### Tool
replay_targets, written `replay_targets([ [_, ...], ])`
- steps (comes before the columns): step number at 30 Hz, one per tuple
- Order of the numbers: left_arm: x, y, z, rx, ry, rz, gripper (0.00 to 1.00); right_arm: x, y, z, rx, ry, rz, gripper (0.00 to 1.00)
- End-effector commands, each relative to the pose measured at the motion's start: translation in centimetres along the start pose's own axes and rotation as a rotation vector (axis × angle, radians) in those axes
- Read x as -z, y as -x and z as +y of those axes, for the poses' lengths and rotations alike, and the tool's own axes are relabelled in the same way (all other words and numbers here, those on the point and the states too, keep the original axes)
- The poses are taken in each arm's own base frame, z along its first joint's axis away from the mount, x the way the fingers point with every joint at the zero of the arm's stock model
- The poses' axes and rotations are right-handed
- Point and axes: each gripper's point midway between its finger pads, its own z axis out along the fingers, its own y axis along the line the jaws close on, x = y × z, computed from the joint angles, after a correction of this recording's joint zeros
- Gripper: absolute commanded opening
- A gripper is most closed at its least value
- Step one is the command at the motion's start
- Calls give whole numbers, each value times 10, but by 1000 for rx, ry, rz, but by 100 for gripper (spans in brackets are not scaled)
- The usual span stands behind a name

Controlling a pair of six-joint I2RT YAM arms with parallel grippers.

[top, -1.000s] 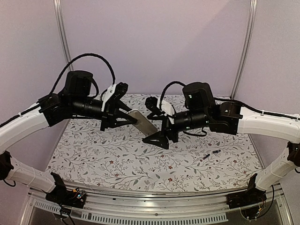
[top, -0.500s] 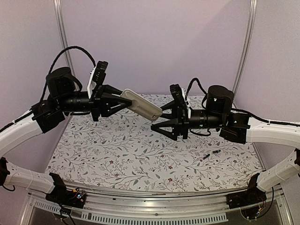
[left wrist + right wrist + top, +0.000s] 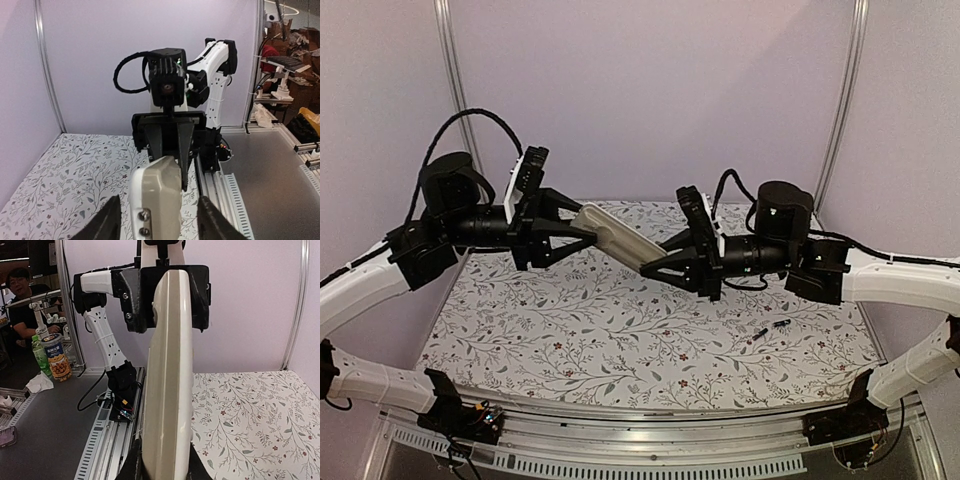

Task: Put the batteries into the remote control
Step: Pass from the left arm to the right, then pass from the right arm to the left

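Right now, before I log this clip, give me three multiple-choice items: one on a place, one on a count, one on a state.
1. Where do the batteries lie?
A. on the table, near the right arm
B. on the near rail
C. at the table's far left corner

2. How many batteries lie loose?
A. one
B. two
C. four

3. The remote control is:
A. flat on the table
B. in the air, the right gripper clamped on it
C. standing on the table

Answers:
1. A: both rest on the floral top by the right arm.
2. B: two dark cylinders show.
3. B: the right wrist view shows it pinched well above the table.
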Motion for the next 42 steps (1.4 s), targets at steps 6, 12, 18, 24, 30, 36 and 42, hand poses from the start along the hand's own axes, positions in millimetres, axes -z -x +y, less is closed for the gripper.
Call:
replay_targets([
  [6, 33, -46, 46, -425, 220, 267, 98, 19, -38, -31, -33, -213, 329, 0],
  [12, 38, -67, 53, -609, 180, 456, 92, 22, -67, -30, -9, -223, 612, 0],
  [18, 25, -80, 37, -543, 111, 495, 85, 7, -75, -20, 24, -152, 713, 0],
  [24, 17, -113, 28, -410, 53, 561, 72, -5, -50, -16, 96, -133, 629, 0],
  [30, 5, -114, 19, -405, 18, 548, 60, -13, -48, -20, 138, -135, 651, 0],
  [36, 5, -110, 23, -426, 45, 537, 12, -13, -42, -21, 180, -150, 626, 0],
  [42, 3, -96, 21, -384, 71, 470, 0, -7, -33, -28, 203, -217, 581, 51],
])
